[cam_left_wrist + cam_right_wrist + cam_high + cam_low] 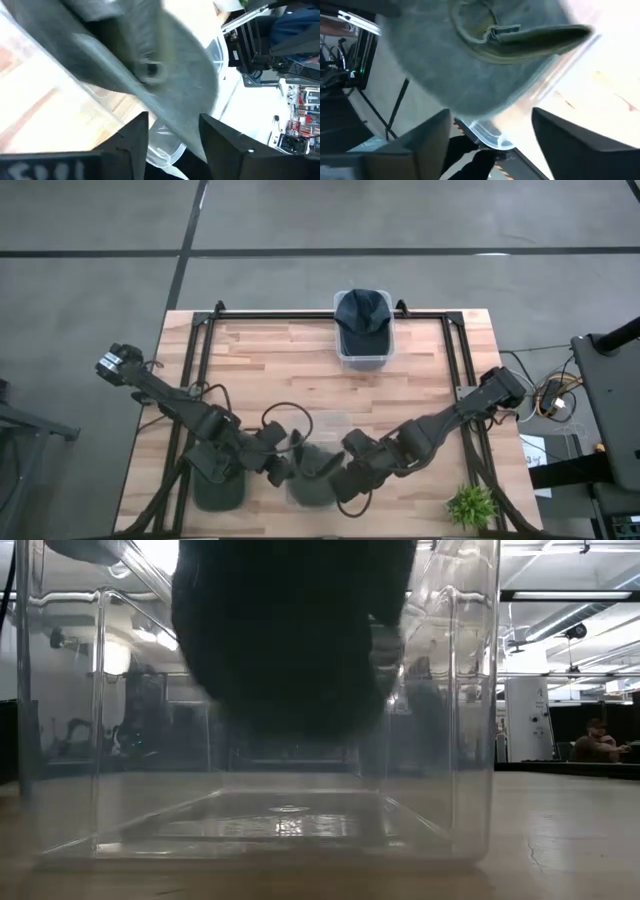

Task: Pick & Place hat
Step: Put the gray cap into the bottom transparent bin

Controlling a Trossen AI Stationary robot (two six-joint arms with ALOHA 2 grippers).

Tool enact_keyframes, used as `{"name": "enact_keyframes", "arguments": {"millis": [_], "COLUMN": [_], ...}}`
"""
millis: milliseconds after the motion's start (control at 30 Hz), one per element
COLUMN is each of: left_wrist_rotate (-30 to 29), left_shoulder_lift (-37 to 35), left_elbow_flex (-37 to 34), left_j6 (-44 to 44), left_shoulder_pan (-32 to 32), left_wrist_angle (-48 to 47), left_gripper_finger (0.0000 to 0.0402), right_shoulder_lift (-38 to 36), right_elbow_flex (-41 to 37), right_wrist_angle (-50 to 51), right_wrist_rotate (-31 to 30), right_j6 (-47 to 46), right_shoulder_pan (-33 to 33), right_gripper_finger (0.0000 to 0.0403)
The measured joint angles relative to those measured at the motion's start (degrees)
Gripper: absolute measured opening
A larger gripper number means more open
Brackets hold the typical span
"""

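A grey-green hat (312,480) sits at the table's near edge over a clear plastic box, between my two grippers. In the low view the hat (290,630) sags dark into the top of the box (470,740), well above its floor. My left gripper (285,470) is open on the hat's left. In its wrist view the fingers (175,145) point at the crown with its top button (150,69) and the box rim (165,150). My right gripper (345,478) is open on the hat's right, its fingers (492,145) wide apart before the hat's back strap (500,31). My left gripper stands open with the hat's lower edge (192,135) running down close beside one finger (225,145). I cannot tell whether that finger touches the cloth.
A second clear box (363,352) at the table's far edge holds a dark blue cap (362,312). Black frame rails (200,370) run along the table's left, right and far sides. A small green plant (472,505) stands at the near right corner. Bare wood lies mid-table.
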State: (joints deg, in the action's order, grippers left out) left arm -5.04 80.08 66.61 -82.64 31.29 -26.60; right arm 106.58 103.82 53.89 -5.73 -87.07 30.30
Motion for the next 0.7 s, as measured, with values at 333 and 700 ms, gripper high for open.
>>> {"name": "enact_keyframes", "arguments": {"millis": [333, 700], "left_wrist_rotate": [-3.2, -3.2], "left_shoulder_lift": [-3.7, -10.9], "left_elbow_flex": [3.0, 4.4], "left_j6": [-1.0, -5.9], "left_shoulder_pan": [0.1, 1.9], "left_wrist_angle": [-0.1, -23.2], "left_gripper_finger": [0.0204, 0.0204], "right_shoulder_lift": [-3.4, -6.9], "right_elbow_flex": [0.6, 2.9], "right_wrist_angle": [2.7, 2.9], "right_wrist_rotate": [-1.7, -9.5], "right_j6": [3.6, 18.0], "right_shoulder_pan": [0.0, -0.1], "right_gripper_finger": [0.0364, 0.0365]}}
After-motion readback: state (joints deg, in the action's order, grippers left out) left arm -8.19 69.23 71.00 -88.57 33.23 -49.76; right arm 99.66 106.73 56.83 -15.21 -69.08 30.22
